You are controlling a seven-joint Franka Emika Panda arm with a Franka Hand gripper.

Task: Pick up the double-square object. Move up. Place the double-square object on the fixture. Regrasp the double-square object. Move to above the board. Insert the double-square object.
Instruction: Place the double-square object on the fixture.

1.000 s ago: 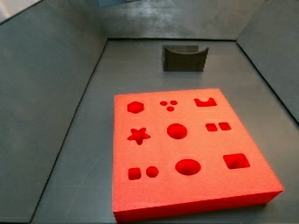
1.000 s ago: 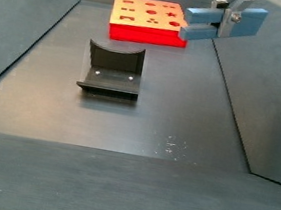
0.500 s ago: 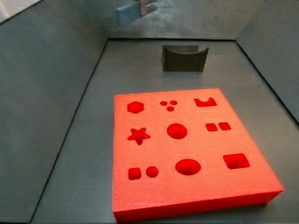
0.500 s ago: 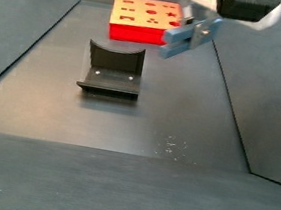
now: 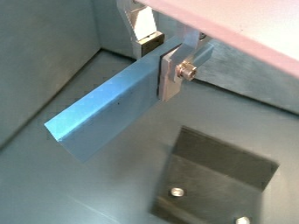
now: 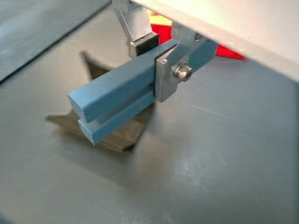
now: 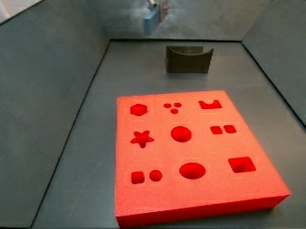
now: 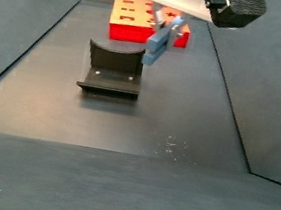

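Wrist views: the gripper clamps the double-square object between its silver fingers, above the fixture. Side views: object held aloft just right of the fixture, near the board; board lies nearer than the fixture in one view, beyond it in the other.

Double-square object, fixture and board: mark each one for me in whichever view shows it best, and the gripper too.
double-square object point(image 5: 103, 114), a wrist view, on its broad blue face.
fixture point(image 8: 110, 69), a side view, on its upright back wall.
board point(image 7: 198, 154), a side view, on bare red top between holes.
gripper point(image 5: 160, 58), a wrist view, between its fingertips, above the fixture.
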